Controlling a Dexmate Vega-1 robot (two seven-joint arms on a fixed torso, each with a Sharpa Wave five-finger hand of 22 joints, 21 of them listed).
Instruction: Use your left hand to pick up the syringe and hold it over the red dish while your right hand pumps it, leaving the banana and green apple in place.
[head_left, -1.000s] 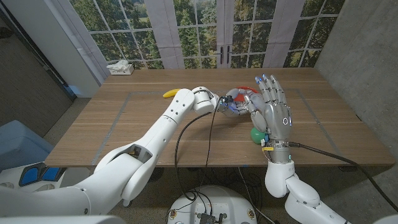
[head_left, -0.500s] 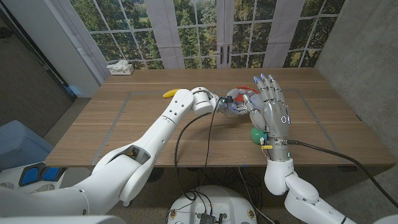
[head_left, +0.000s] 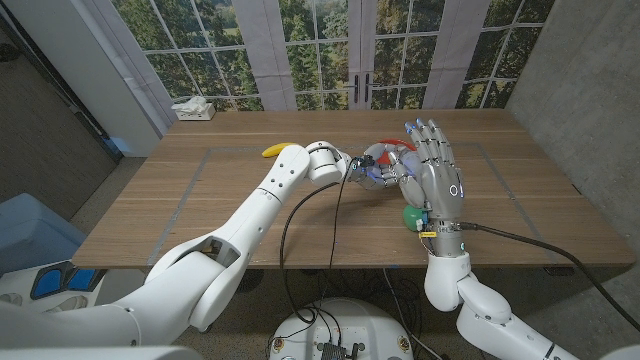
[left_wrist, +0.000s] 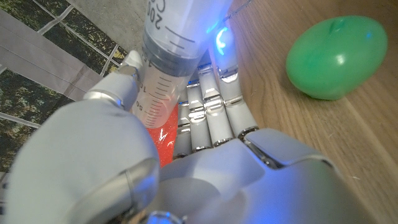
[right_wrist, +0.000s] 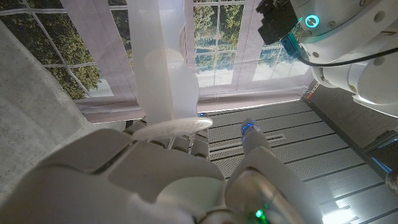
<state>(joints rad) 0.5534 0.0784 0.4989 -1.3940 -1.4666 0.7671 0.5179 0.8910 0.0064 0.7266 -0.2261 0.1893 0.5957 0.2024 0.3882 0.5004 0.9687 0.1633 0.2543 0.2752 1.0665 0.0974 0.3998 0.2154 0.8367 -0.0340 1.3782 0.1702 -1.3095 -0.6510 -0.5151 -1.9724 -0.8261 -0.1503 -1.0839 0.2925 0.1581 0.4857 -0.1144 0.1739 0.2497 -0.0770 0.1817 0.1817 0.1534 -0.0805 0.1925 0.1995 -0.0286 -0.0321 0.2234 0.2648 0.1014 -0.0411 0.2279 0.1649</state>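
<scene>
Over the red dish (head_left: 383, 152), right of table centre, the syringe (left_wrist: 166, 62) sits gripped in the left hand (head_left: 367, 170), fingers wrapped round its graduated barrel; the left wrist view shows red just beneath it. Right hand (head_left: 432, 172) stands against the left hand, back toward the head camera, fingers spread upward; its wrist view shows the white plunger flange (right_wrist: 171, 127) resting on top of it. Green apple (head_left: 412, 215) lies just behind the right wrist. Banana (head_left: 273, 150) lies beside the left forearm, farther left on the wooden table (head_left: 200, 190).
</scene>
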